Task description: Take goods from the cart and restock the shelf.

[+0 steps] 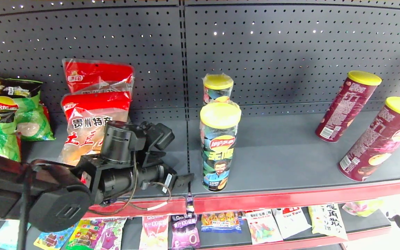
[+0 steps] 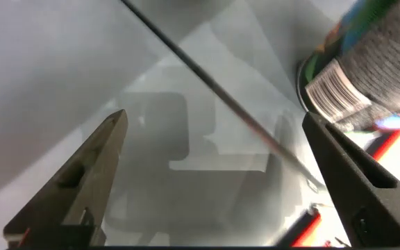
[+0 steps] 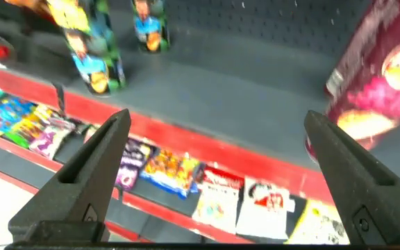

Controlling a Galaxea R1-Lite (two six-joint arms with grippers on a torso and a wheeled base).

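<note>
The left gripper hangs at the front edge of the shelf, its jaws spread wide, with nothing between them. At its 3 o'clock, just beside it, the front chip can stands upright and untouched. I judge this can to be light and stiff, but its smooth wall may slip or dent, and being tall it tips easily, so the middle of the body is the best hold. At 12 o'clock behind it stands a second can. The right gripper is likewise spread and empty, near a maroon can.
</note>
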